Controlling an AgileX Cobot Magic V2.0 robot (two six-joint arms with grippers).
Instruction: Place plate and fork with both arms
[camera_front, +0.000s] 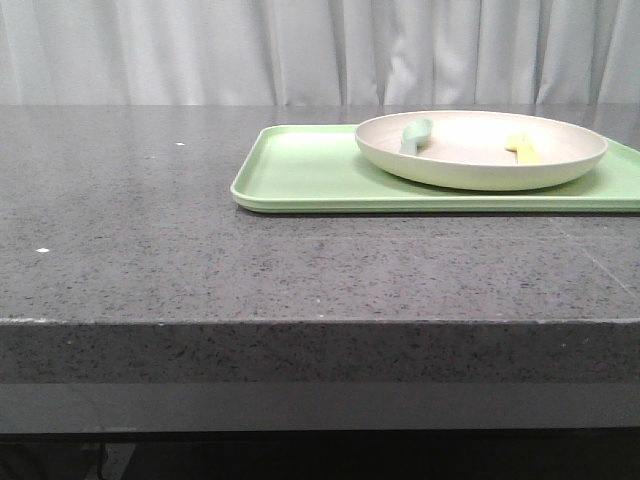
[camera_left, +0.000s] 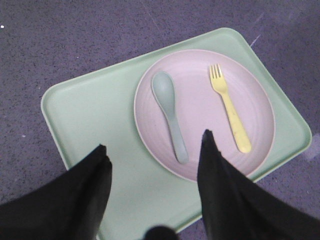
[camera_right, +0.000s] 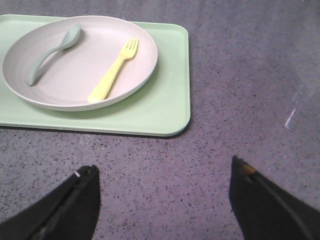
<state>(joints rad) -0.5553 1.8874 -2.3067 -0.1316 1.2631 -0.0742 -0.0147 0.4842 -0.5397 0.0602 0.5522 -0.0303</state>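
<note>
The cream-white plate (camera_front: 480, 150) sits on a light-green tray (camera_front: 300, 170) at the right of the table. The pale-yellow fork (camera_front: 522, 148) lies in the plate beside a grey-green spoon (camera_front: 415, 133). In the left wrist view the plate (camera_left: 200, 100), fork (camera_left: 230, 107) and spoon (camera_left: 170, 115) lie below my left gripper (camera_left: 155, 142), which is open and empty above the tray (camera_left: 95, 115). My right gripper (camera_right: 162, 170) is open and empty over bare table, beside the tray (camera_right: 172, 75); the plate (camera_right: 85, 65) and fork (camera_right: 114, 75) lie farther off. Neither gripper shows in the front view.
The table (camera_front: 150, 230) is dark speckled stone, with its front edge near the camera. A white curtain (camera_front: 300, 50) hangs behind it. The tray runs past the right edge of the front view.
</note>
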